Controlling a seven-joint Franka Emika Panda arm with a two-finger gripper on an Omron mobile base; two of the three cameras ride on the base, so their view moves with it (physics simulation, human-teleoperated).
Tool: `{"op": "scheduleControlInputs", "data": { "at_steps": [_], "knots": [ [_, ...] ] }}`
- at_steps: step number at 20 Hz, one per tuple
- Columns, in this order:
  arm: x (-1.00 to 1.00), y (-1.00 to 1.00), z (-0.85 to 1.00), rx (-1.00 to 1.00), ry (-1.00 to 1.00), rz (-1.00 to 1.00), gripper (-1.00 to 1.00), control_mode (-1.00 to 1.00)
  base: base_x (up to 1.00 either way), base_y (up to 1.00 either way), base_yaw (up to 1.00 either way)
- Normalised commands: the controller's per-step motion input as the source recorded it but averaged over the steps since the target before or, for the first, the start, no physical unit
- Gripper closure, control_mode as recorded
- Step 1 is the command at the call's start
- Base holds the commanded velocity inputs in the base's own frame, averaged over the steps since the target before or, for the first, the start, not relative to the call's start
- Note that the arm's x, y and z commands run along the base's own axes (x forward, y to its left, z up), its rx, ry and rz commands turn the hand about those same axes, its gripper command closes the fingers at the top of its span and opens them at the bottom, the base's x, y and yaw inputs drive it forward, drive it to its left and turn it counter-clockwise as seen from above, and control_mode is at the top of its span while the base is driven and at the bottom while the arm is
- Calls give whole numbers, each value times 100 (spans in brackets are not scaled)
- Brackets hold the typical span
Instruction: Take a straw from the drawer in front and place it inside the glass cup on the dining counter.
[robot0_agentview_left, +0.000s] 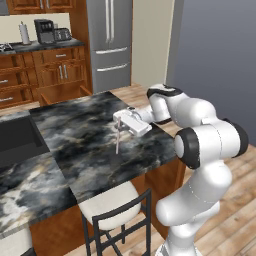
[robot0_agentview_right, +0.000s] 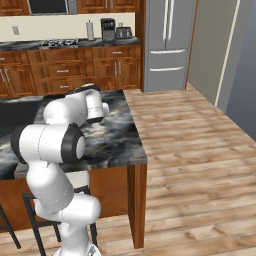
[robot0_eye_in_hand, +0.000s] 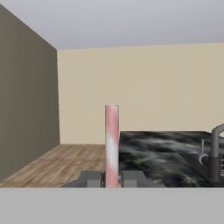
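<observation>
Right at the lens of my hand view, the straw (robot0_eye_in_hand: 111, 144) stands up between the two dark fingertips (robot0_eye_in_hand: 131, 178), a pale stick with pink bands, clamped close on both sides, so I read the gripper (robot0_eye_in_hand: 112, 179) as closed on it. From the left base view I see the same grip from the side: the gripper (robot0_agentview_left: 120, 123) reaches out level over the dining counter (robot0_agentview_left: 90, 150), and the straw (robot0_agentview_left: 117, 141) hangs straight down below the hand, its lower end close to the marble; I can't tell whether it touches the slab. Beyond the hand in my hand view lies more of the dark veined counter top (robot0_eye_in_hand: 162, 153), and off to the hand's right a grey curved faucet (robot0_eye_in_hand: 215, 151) rises at the picture's edge. Ahead of the fingers are a cream wall and a strip of wooden floor. In the right base view my own white arm covers the hand, and the counter (robot0_agentview_right: 117, 142) runs out to its right. Below the hand's side of the counter, a stool (robot0_agentview_left: 107, 205) with a pale seat is tucked at the edge
</observation>
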Motion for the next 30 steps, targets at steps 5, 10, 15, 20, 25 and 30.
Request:
{"op": "scheduleControlInputs", "data": {
  "at_steps": [5,10,15,20,25,30],
  "knots": [
    [0,0,10,0,0,0,100,-100,0,0,0],
    [0,0,1,0,0,0,100,-100,0,0,0],
    [2,0,0,0,0,0,100,-100,0,0,0],
    [19,0,-1,-1,-1,0,100,-100,0,0,0],
    [19,0,-11,-2,0,0,100,-100,0,0,0],
    [5,0,-26,-3,0,0,100,-100,0,0,0]
  ]
}}
